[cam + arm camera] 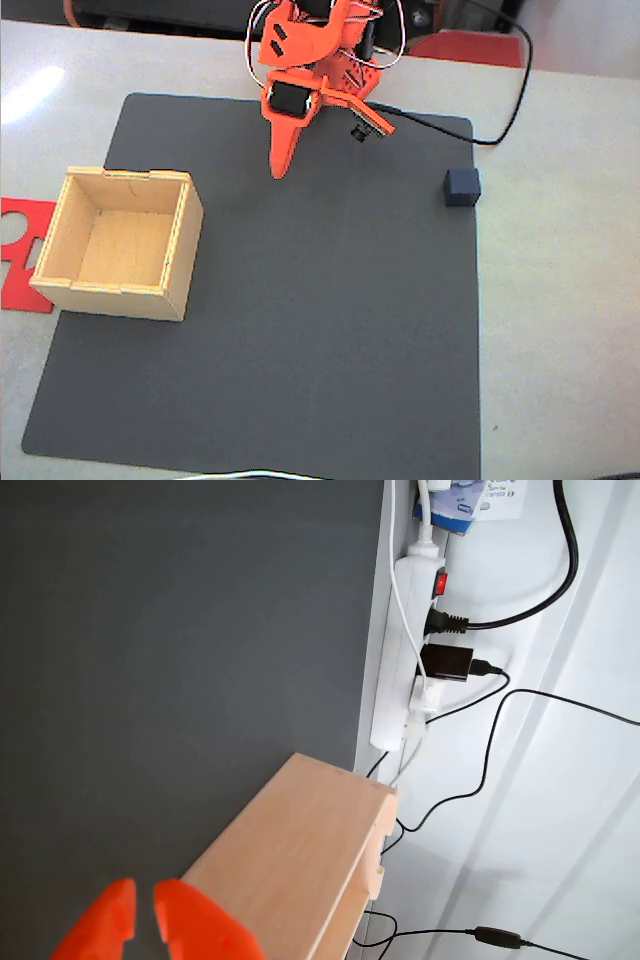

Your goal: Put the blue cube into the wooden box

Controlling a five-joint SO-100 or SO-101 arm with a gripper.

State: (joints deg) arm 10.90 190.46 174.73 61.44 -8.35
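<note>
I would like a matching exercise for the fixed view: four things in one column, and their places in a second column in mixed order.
Things:
1. blue cube
2. wooden box
3. gripper
4. red sheet

Places:
A. left side of the grey mat
B. on the table, left of the mat, partly under the box
C. right edge of the mat
D. above the top of the mat, between box and cube

Pairs: 1-C, 2-A, 3-D, 4-B

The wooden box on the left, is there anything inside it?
Nothing visible: in the fixed view the wooden box shows a bare floor. Its near wall hides a thin strip of that floor. The blue cube sits outside, on the dark mat.
</note>
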